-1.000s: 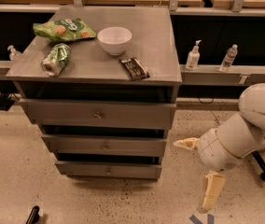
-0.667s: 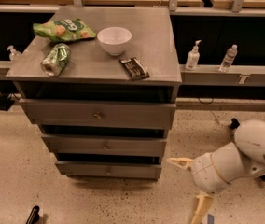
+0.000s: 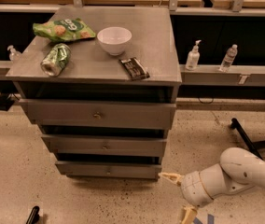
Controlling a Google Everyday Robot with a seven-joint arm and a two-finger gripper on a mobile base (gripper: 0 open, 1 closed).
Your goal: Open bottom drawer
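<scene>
Hand point(image 3: 177, 196) low beside bottom drawer point(image 3: 108, 170), speckled floor point(image 3: 20, 171)

No text can be read, not even on the green bag point(image 3: 63, 30). End effector point(image 3: 174, 197), fingers apart, hangs low beside the bottom drawer point(image 3: 108, 170).

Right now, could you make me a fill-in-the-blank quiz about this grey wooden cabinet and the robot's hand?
The round white bowl stands on ____ of the grey wooden cabinet. The cabinet has ____ drawer fronts. The cream two-finger gripper hangs just above the ____, beside the narrow grey bottom drawer. Its fingers are spread ____, holding nothing.
Missing words: top, three, floor, open.
</scene>
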